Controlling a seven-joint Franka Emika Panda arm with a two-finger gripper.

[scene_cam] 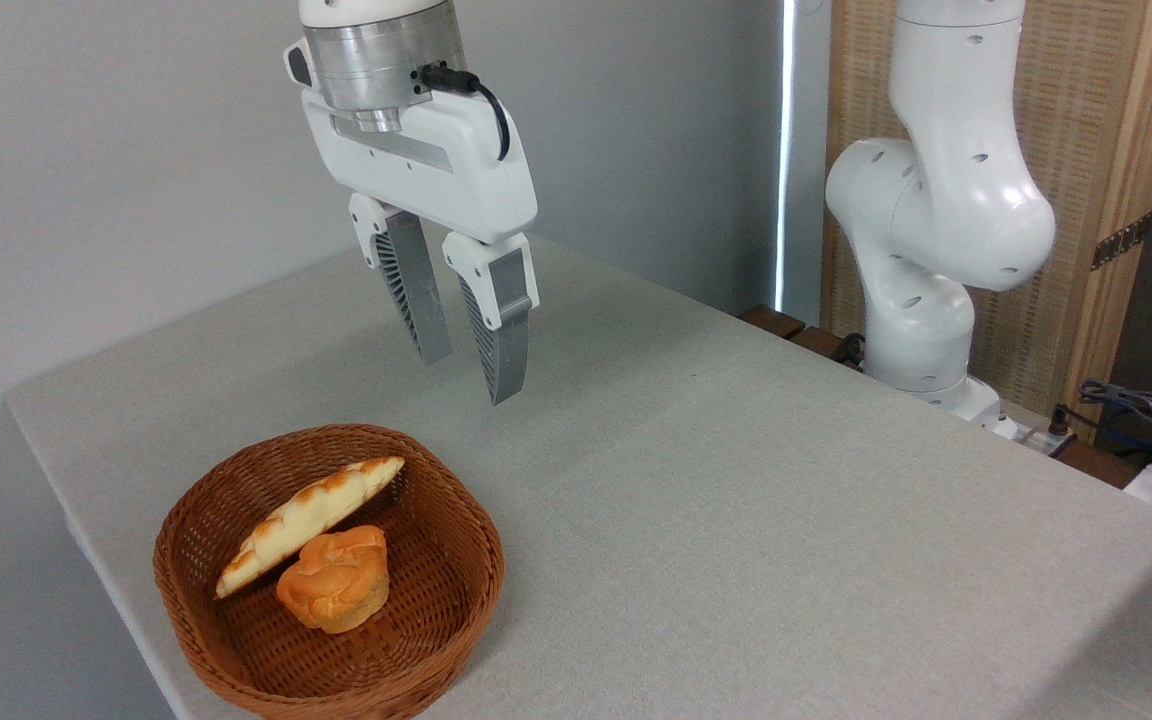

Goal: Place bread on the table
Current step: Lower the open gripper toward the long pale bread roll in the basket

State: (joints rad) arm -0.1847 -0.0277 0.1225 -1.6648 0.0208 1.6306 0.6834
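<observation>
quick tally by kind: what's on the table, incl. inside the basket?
Wicker basket: 1, standing on the table
Long leaf-shaped bread: 1, in the basket
Round orange bun: 1, in the basket
Total: 3
The gripper hangs open above, empty.

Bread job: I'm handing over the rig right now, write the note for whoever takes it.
Claw: open, empty, hanging above the table, up and right of the basket.
Bread: in the basket, leaning on its back wall, beside the bun.
Done: nothing moved yet.
Left: lower to the bread, grip it, lift it out, set it on bare cloth.
</observation>
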